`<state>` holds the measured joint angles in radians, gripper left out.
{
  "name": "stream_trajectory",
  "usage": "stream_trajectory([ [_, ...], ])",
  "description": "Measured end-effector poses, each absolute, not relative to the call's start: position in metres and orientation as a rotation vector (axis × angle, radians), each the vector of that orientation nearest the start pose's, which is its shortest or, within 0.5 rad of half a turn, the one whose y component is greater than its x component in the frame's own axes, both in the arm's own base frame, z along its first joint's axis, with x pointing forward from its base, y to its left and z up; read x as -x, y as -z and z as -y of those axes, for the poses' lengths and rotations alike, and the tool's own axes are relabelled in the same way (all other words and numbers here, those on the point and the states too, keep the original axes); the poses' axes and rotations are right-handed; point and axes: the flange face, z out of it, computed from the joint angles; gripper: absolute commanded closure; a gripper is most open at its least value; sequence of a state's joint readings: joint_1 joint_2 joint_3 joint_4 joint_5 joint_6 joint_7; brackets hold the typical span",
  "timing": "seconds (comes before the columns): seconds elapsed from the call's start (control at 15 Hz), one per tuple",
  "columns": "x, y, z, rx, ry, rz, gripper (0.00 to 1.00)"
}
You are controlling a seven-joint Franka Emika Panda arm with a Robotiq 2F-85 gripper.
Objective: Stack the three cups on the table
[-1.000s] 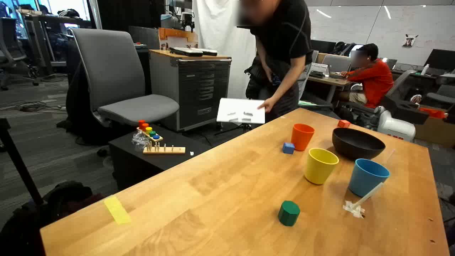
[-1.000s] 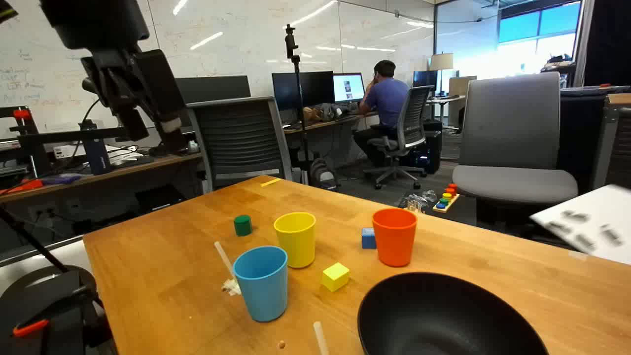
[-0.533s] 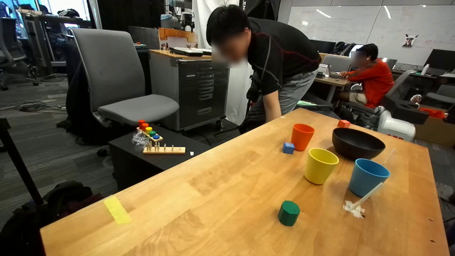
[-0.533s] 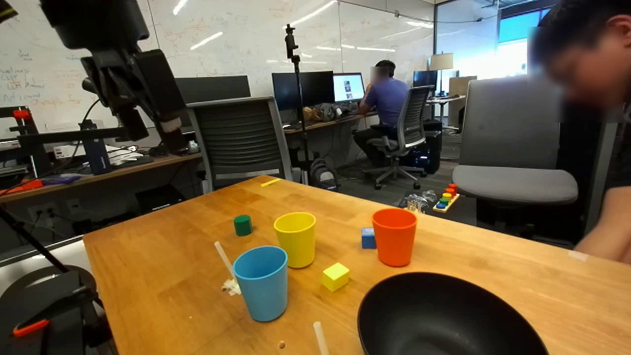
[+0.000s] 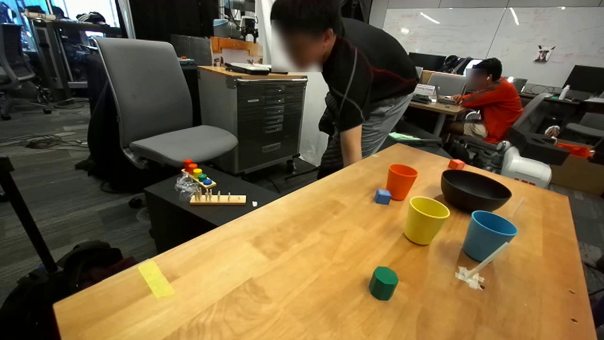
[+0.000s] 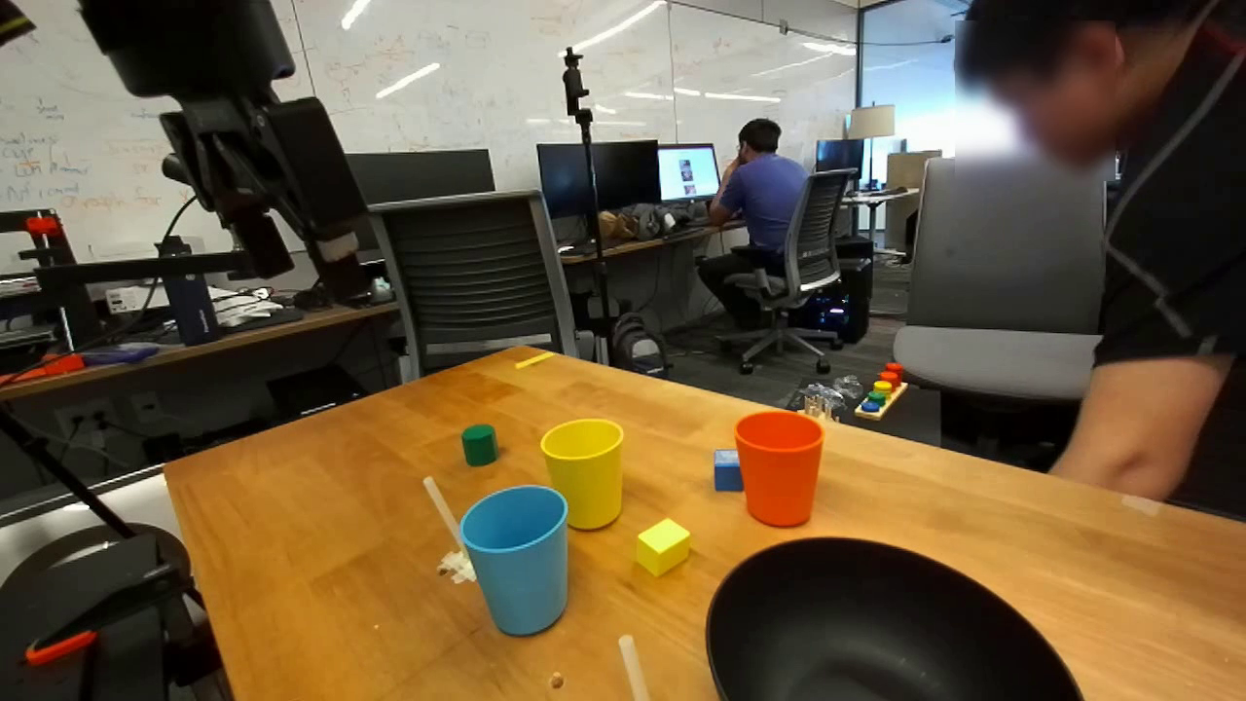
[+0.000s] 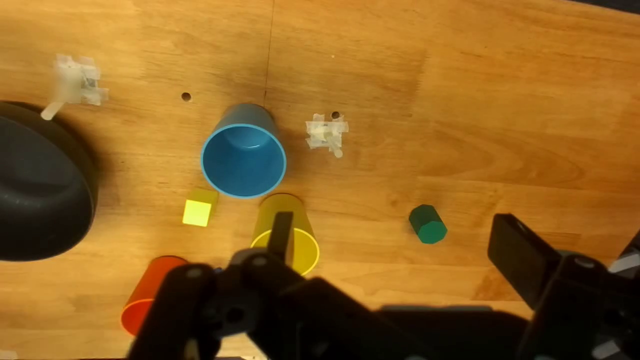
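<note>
- Light-blue cup [image 7: 243, 159] stood at 11 o'clock from yellow cup [image 7: 304, 245], wrist view.
- Gripper [image 7: 394, 229] gaped wide, holding nothing.
- Straight-down single-wall pinch seemed soundest.

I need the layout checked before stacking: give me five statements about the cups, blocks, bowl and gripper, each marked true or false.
1. The orange cup, yellow cup and blue cup stand upright on the table. True.
2. The blue cup sits inside the yellow cup. False: they stand apart.
3. The gripper is open. True.
4. The gripper holds a block. False: the green block, yellow block and blue block sit on the table.
5. The bowl opens upward. True.
</note>
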<state>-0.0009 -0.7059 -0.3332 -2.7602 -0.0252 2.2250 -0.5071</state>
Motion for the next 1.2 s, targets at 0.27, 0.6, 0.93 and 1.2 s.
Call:
stream_trajectory([
  [0.27, -0.328, -0.418, 0.106, 2.981, 0.301, 0.364, 0.0],
  [0.6, -0.331, -0.415, 0.105, 2.98, 0.296, 0.316, 0.0],
  [0.93, -0.344, -0.411, 0.109, 2.965, 0.348, 0.212, 0.0],
  [1.2, -0.364, -0.4, 0.114, 2.971, 0.338, 0.127, 0.0],
])
